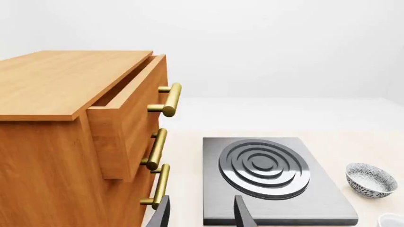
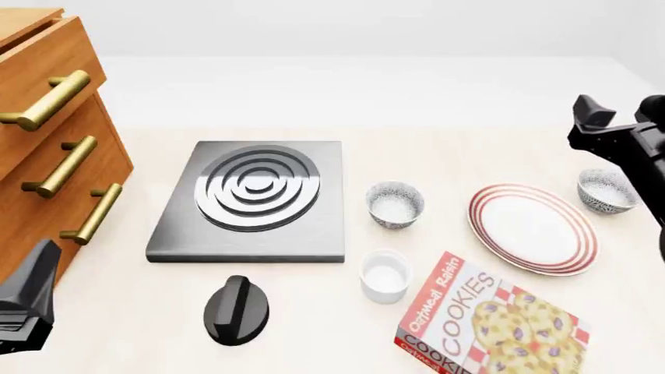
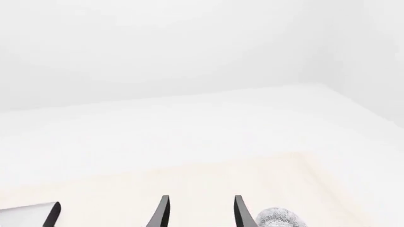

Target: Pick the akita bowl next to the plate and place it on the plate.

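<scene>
The plate [image 2: 532, 228], white with red rings, lies at the right of the table. One akita bowl [image 2: 606, 191] sits just off the plate's far right rim; it also shows in the right wrist view as the bowl [image 3: 281, 219] beside one fingertip. A look-alike akita bowl [image 2: 395, 204] [image 1: 371, 179] stands a little left of the plate. My right gripper [image 2: 594, 125] [image 3: 200, 213] hovers above and behind the right-hand bowl, open and empty. At the near left edge, my left gripper [image 2: 31, 292] [image 1: 202, 215] is open and holds nothing.
A wooden drawer cabinet [image 2: 52, 148] [image 1: 69, 132] with brass handles stands at the left, its top drawer pulled out. A grey stove plate [image 2: 255, 199] [image 1: 271, 175] sits mid-table, with a black knob [image 2: 237, 310], a white ramekin [image 2: 385, 275] and a cookie box [image 2: 488, 323] in front.
</scene>
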You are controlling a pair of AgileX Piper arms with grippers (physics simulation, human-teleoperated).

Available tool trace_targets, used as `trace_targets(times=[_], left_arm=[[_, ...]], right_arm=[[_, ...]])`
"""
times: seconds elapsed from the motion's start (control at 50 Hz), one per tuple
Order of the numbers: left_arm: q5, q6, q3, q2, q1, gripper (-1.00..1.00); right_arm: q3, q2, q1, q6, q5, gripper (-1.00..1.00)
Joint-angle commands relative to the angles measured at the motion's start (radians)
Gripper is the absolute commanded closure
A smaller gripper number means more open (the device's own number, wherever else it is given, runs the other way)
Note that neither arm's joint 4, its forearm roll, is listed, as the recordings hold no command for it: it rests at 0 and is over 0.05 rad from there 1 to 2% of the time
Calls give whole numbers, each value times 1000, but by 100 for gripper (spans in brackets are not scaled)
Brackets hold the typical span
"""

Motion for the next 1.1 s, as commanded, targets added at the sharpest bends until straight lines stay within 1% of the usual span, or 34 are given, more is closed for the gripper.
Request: trace_targets(times=[0.02,1.1], left_arm=[[0,0,0,0,0,-100],[0,0,0,0,0,-100]], right_arm=[[-15,15,-42,8,2,-100],[-21,75,-185,17,-21,-100]])
